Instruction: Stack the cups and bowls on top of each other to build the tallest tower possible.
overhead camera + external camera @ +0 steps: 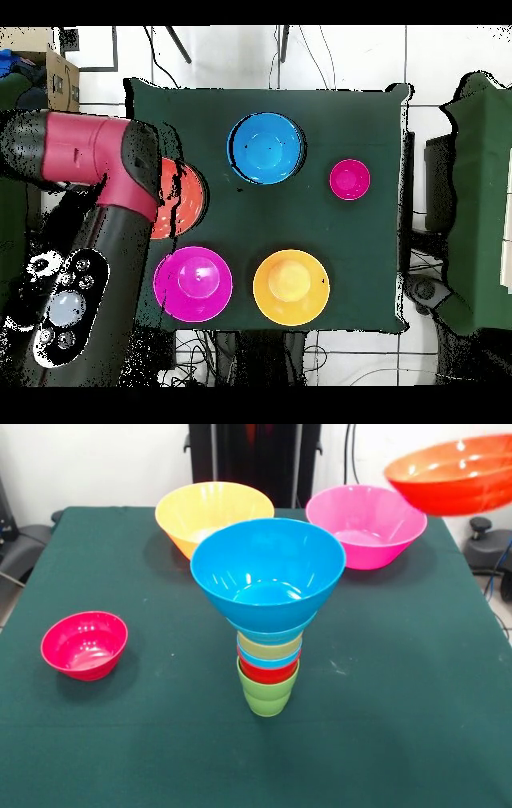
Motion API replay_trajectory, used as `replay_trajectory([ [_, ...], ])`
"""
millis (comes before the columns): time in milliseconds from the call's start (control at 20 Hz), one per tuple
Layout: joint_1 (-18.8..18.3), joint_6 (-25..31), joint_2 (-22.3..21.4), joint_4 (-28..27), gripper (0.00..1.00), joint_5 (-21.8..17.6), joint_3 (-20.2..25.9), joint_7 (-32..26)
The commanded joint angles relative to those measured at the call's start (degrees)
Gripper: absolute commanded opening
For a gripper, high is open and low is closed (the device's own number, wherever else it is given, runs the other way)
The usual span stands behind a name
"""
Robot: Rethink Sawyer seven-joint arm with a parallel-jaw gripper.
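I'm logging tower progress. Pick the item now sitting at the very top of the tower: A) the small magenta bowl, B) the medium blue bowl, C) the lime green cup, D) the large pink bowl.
B: the medium blue bowl crowns the tower, while the small magenta bowl and large pink bowl rest apart on the table.

Arm (110,190) bent (gripper hidden)

No readable text

No letters, numbers, brands or signs could be read on any glossy plastic bowl, any tapered plastic cup, the dark green cloth table cover (416,744), or the red and black arm (95,150).
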Motion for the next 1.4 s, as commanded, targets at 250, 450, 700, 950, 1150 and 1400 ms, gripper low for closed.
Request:
replay_trajectory([
  [250, -2.69, 16.0, -1.88, -7.98, 0.0, -2.69, 1.91, 8.32],
  [450, -3.68, 17.7, -2.05, -9.34, 0.0, -4.08, 1.57, 5.56],
  [700, -4.75, 17.74, -2.35, -9.76, 0.0, -6.07, 1.31, 1.56],
  [950, -6.18, 18.12, -2.4, -10.7, 0.0, -8.24, 1.49, -1.91],
  [1150, -7.79, 19.17, -2.48, -12.06, 0.0, -10.02, 1.98, -4.69],
  [1400, -9.44, 19.79, -3.01, -12.89, 0.0, -12.01, 2.79, -7.39],
])
